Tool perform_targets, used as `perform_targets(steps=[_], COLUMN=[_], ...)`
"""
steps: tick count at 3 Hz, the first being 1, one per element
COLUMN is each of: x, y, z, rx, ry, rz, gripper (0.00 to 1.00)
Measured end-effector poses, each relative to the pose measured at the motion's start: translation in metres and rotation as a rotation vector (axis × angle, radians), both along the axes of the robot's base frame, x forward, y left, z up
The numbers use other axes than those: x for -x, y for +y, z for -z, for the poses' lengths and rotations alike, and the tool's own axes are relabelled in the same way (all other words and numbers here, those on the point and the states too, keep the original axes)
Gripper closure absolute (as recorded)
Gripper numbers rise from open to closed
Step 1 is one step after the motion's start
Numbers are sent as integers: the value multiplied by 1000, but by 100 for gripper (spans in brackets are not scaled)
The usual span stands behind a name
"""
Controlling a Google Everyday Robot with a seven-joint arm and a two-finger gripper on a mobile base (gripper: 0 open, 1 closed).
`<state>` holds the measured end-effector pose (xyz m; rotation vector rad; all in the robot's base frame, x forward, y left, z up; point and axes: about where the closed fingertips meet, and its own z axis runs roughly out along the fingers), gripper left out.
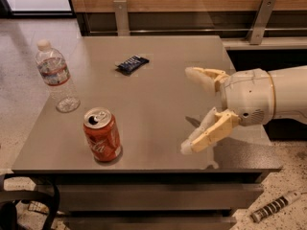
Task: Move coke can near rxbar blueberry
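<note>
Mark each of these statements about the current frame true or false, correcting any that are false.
1. The coke can stands upright near the front left of the table. True.
2. The gripper is shut on the can. False: it is open and empty, over the table's right side.
3. The rxbar blueberry lies flat behind the can, apart from it. True.
4. The water bottle lies on its side. False: it stands upright.
</note>
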<state>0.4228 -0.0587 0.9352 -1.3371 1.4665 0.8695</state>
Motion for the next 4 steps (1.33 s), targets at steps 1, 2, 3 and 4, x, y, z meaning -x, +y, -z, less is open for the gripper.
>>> perform_targets(steps=[1, 2, 3, 4], x=[-1, -3, -6, -8], y=[16, 39, 65, 87], z=[7, 16, 25, 34], rx=[-34, -73, -84, -82], ry=[-10, -32, -50, -55], rz=[-21, -47, -67, -84], gripper=[0, 0, 0, 0])
